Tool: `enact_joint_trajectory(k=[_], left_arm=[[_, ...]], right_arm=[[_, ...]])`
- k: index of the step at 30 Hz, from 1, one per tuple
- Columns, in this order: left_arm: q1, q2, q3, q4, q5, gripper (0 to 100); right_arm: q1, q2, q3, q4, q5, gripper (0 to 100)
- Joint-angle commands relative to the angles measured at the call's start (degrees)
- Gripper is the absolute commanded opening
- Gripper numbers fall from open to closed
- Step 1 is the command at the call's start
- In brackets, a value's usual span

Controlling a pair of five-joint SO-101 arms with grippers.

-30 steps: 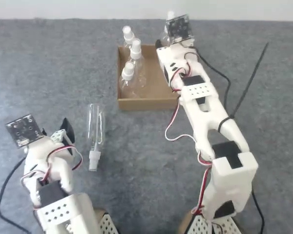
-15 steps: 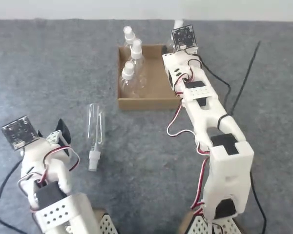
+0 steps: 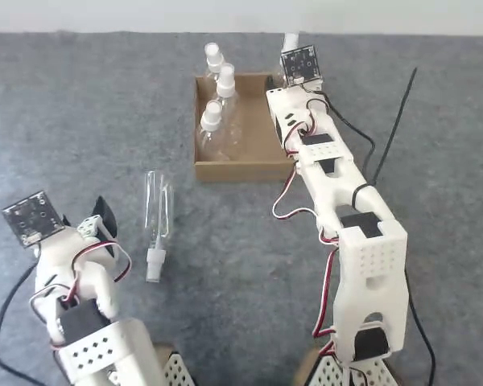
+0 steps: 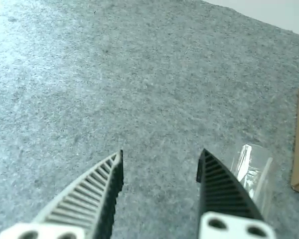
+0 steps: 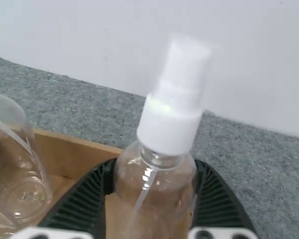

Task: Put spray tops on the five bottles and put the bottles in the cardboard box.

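The bottle (image 5: 154, 184) is clear glossy plastic, the box (image 3: 241, 170) matt cardboard.

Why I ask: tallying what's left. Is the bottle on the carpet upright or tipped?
Tipped: the bottle lies on its side on the carpet, spray top toward the near edge.

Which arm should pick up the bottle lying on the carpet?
Left, probably. The left gripper is open and close to the lying bottle, while the right gripper is shut on a second bottle at the cardboard box.
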Motion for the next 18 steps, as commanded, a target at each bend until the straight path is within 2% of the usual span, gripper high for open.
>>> enact_joint_trajectory(k=[1,7,13,18], left_arm=[[0.0,-0.9,-0.3,-1.4,-0.1,23],[0.0,-0.9,-0.3,-1.5,-0.1,23],[0.0,-0.9,-0.3,-1.6,-0.1,23],[0.0,-0.9,-0.2,-1.6,-0.1,23]], right_arm=[[1.0,-1.6,-2.8,-0.7,0.6,8.5],[0.9,-1.5,-2.7,-0.6,0.5,17.3],[1.3,-2.2,-2.9,1.7,0.6,18.8],[1.4,-5.8,0.4,2.2,0.3,25.0]])
